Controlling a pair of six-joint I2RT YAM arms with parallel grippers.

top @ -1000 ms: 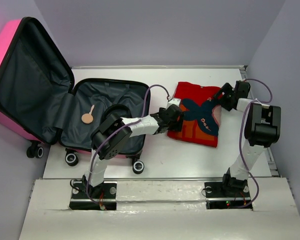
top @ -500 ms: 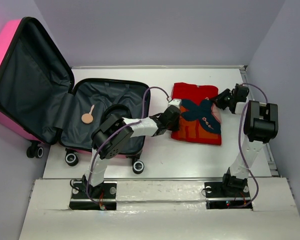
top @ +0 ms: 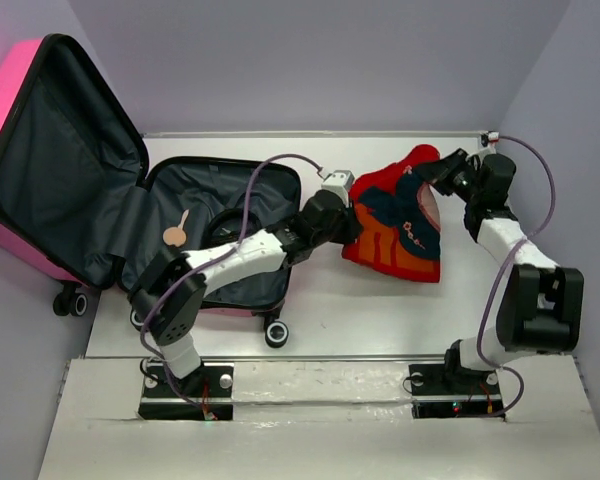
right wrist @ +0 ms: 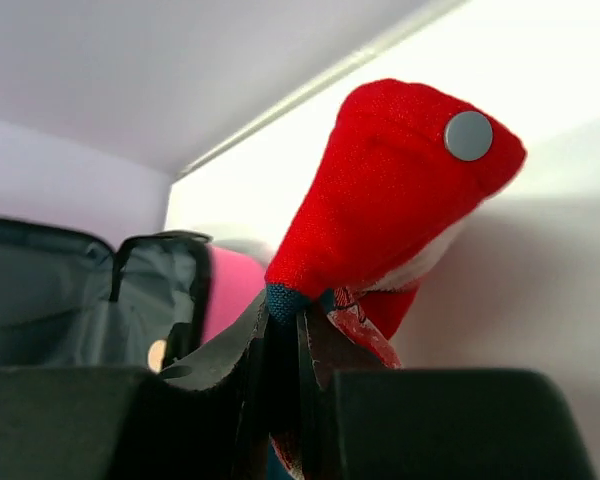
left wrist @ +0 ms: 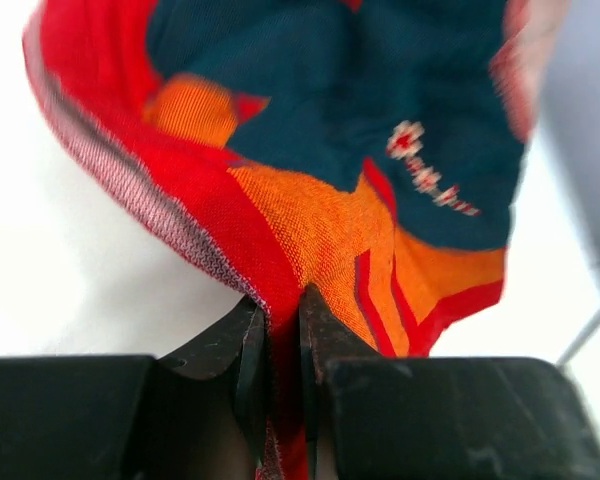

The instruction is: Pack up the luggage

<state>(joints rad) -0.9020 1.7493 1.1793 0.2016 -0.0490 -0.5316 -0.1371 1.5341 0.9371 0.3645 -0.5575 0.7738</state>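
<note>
The luggage [top: 40, 200] lies open at the left, pink shell outside, dark grey lining, lid propped against the wall. A red, orange and dark blue garment [top: 398, 218] hangs lifted off the table to its right, held at both sides. My left gripper [top: 355, 222] is shut on the garment's left edge; the left wrist view shows the cloth [left wrist: 310, 210] pinched between the jaws of that gripper [left wrist: 278, 305]. My right gripper [top: 432, 178] is shut on the garment's upper right part. In the right wrist view the red cloth [right wrist: 380, 200] bunches above that gripper [right wrist: 285, 315].
A small round tan brush [top: 175, 234] lies on the lining of the lower half of the suitcase. The suitcase's black wheels [top: 275, 333] stand toward the near edge. Purple walls close in the table at the back and right.
Both grippers went from open to shut on the garment and lifted it off the table. The left arm rose; the right arm swung back and up.
</note>
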